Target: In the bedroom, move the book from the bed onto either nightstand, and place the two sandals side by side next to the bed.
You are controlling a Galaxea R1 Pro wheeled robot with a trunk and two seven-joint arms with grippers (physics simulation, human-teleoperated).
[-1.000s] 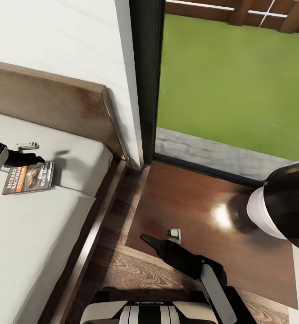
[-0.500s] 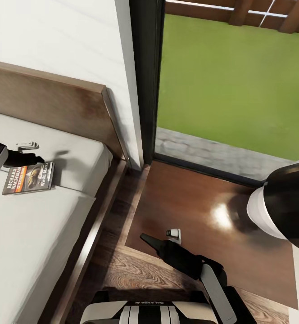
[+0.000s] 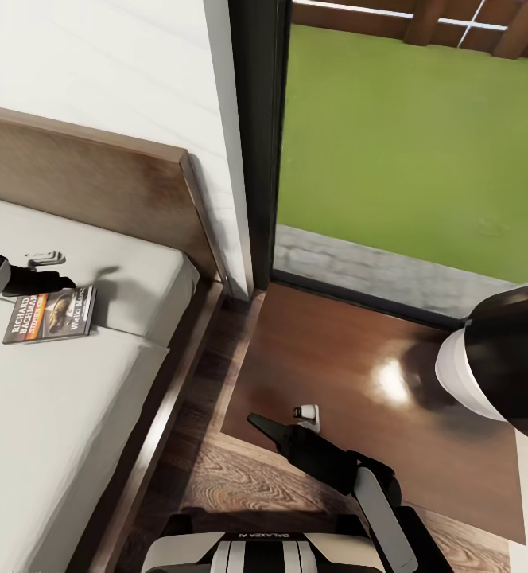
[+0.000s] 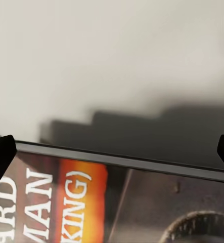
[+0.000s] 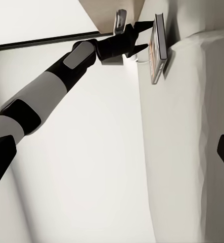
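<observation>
The book (image 3: pixel 49 314), a dark paperback with an orange band, lies flat on the bed (image 3: pixel 65 414) near the headboard. My left gripper (image 3: pixel 67 282) is open and low at the book's far edge. In the left wrist view the book (image 4: pixel 66 202) is close up, with one fingertip (image 4: pixel 0 157) at each side. The right wrist view shows the left gripper (image 5: pixel 144 36) spread beside the book (image 5: pixel 158 48). My right gripper (image 3: pixel 258 422) is open, over the front left corner of the nightstand (image 3: pixel 375 374). The sandals are out of view.
A small white camera mount on my left wrist shows just beyond the book, and another (image 3: pixel 306 414) on my right wrist shows over the nightstand. A black-and-white rounded body (image 3: pixel 502 358) looms over the nightstand's right side. A strip of wood floor (image 3: pixel 216 446) separates bed and nightstand.
My left gripper has edged very slightly to the left by the book. The right arm, book and nightstand look the same.
</observation>
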